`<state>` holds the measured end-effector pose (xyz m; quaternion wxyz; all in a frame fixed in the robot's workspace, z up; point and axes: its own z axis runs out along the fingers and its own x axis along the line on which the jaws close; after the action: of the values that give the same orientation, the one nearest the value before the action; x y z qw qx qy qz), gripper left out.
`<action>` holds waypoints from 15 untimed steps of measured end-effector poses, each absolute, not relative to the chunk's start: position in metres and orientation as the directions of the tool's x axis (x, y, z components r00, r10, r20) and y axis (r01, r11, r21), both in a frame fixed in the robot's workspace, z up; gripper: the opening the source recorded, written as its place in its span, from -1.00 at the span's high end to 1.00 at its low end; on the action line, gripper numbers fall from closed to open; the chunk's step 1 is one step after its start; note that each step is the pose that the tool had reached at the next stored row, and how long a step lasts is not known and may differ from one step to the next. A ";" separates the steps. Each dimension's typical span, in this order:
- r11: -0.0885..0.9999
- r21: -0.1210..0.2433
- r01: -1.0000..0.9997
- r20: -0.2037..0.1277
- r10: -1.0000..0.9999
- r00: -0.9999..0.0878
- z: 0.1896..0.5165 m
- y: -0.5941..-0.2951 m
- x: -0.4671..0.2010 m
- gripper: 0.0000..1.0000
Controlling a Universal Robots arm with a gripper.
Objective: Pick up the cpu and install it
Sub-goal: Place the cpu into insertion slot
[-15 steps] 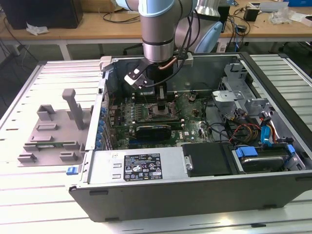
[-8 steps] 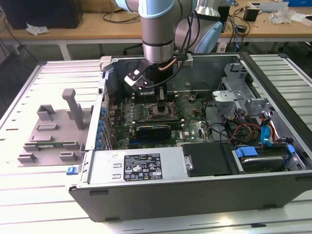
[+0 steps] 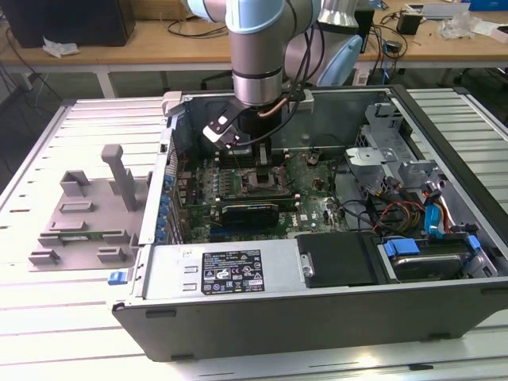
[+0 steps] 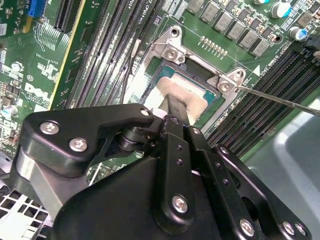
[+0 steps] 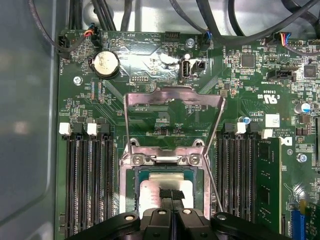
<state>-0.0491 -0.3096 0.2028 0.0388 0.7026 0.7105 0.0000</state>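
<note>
**Cpu lying in its socket, tool down on top of it**

From where I stand, the big grey robot arm reaches straight down into an open computer case. The case lies on its side on a white table made of long slats. Beside the case, toward the exterior view's left, a grey plastic fixture with upright posts sits on the table, well apart from the tool.

The black tool hangs low over the green motherboard, near the middle of the case. Its two fingers are pressed close together, with only a thin line between them. I can see nothing held between them. Their tips meet the middle of the cpu's pale silver top and look to be touching it.

The cpu lies flat inside the socket frame, a shiny metal square with screws at its corners. The socket's metal lid is flipped open and stands up behind the frame, not over the chip. A thin metal lever sticks out from one corner of the frame.

Long black memory slots run along both sides of the socket. A round silver coin battery sits on the board, past the open lid and off to one side.
</note>
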 end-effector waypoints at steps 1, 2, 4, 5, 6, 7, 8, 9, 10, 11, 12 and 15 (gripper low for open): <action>0.013 0.054 0.998 -0.055 0.998 -0.010 0.203 -0.310 -0.049 0.79; 0.013 0.054 0.998 -0.055 0.998 -0.010 0.203 -0.310 -0.049 0.79; 0.013 0.055 0.998 -0.055 0.998 -0.010 0.203 -0.310 -0.049 0.79; 0.013 0.055 0.998 -0.054 0.998 -0.010 0.203 -0.309 -0.049 0.79; 0.013 0.055 0.998 -0.053 0.999 -0.010 0.205 -0.309 -0.049 0.79; 0.013 0.055 0.998 -0.055 0.998 -0.010 0.206 -0.310 -0.049 0.79; 0.013 0.055 0.998 -0.055 0.998 -0.010 0.208 -0.309 -0.049 0.79; 0.013 0.055 0.998 -0.055 0.998 -0.010 0.210 -0.310 -0.049 0.79; 0.013 0.055 0.998 -0.056 0.998 -0.010 0.212 -0.310 -0.049 0.79; 0.013 0.055 0.998 -0.056 0.998 -0.010 0.215 -0.310 -0.049 0.79; 0.013 0.055 0.998 -0.057 0.998 -0.010 0.217 -0.310 -0.049 0.79; 0.013 0.054 0.998 -0.065 0.998 -0.009 0.246 -0.309 -0.049 0.79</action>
<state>-0.0491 -0.3091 0.2455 0.0424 0.7025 0.7104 -0.0035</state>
